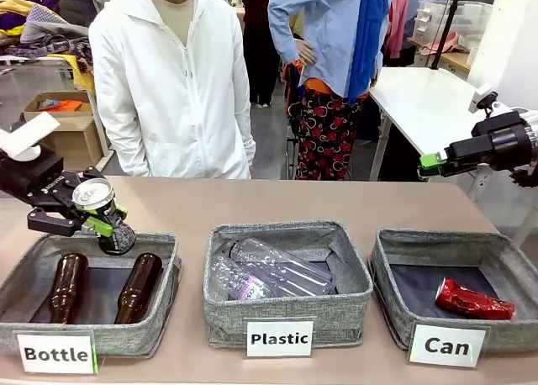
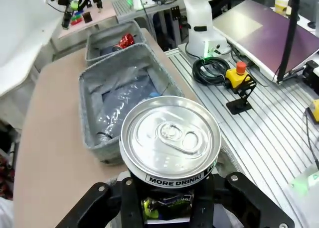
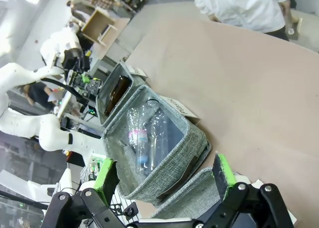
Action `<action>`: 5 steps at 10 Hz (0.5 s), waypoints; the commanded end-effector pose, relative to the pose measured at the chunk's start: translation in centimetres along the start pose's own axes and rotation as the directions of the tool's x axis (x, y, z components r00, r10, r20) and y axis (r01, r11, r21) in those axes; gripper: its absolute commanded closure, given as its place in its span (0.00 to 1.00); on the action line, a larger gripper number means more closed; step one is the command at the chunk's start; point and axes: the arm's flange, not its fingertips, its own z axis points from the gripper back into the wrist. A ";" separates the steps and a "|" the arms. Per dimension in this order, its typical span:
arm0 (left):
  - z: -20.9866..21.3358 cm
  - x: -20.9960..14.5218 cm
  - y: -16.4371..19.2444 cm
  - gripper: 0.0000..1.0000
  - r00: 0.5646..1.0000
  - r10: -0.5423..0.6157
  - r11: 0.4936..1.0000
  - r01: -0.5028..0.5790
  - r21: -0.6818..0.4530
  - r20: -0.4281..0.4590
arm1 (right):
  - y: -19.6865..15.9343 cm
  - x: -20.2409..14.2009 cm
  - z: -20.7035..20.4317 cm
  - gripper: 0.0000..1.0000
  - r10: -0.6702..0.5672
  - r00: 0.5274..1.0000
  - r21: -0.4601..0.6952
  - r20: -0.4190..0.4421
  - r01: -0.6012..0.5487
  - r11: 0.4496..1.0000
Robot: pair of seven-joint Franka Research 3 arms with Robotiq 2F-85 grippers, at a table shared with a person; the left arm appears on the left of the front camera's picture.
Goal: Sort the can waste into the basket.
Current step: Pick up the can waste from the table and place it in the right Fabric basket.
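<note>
The left gripper (image 1: 102, 219) hangs at the left of the table, above the middle of the far edge of the "Bottle" bin (image 1: 160, 324), its black body angled so the fingers point toward the right and down. Its jaws pinch the black-and-grey can (image 1: 95, 200), which sits tilted with its silver top (image 2: 170, 134) turned up and toward the near side. In the left wrist view the can stands between the green pads, its lid unopened with the pull tab flat, and a band of white print reading "MORE DRINK!" runs round the rim.

The right gripper (image 1: 430, 163) is held high at the far right, above the far edge of the table and above the "Can" basket (image 1: 395, 308), with its fingers pointing left. In the right wrist view its green-padded fingers (image 3: 223, 171) stand spread wide with nothing between them.

The red can (image 1: 473, 301) lies on its side, crushed and crumpled, on the dark lining at the near right of the "Can" basket, which is the rightmost of three grey bins. The middle "Plastic" bin (image 1: 336, 305) holds clear plastic bottles (image 1: 267, 269), and the "Bottle" bin holds two brown glass bottles (image 1: 136, 287) lying side by side. A person in a white jacket (image 1: 172, 82) stands at the far side of the table.
</note>
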 end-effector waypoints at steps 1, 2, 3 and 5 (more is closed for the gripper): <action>-0.1 0.7 -0.5 0.67 1.000 0.014 1.000 -0.014 -0.007 -0.016 | 0.3 0.1 0.1 0.00 0.006 1.000 -0.002 -0.004 -0.006 1.000; 0.0 0.0 0.0 0.63 1.000 0.000 1.000 0.000 0.000 0.000 | 0.3 0.1 0.1 0.00 0.006 1.000 -0.002 -0.004 -0.006 1.000; -2.9 2.6 1.5 0.63 1.000 0.009 1.000 -0.009 0.005 -0.008 | 0.0 0.0 0.0 0.00 0.000 1.000 0.000 0.000 0.000 1.000; -9.4 10.9 7.4 0.63 0.995 -0.021 0.998 0.026 -0.058 0.098 | 8.9 -2.1 3.6 0.00 -0.018 0.998 -0.249 -0.061 0.002 0.968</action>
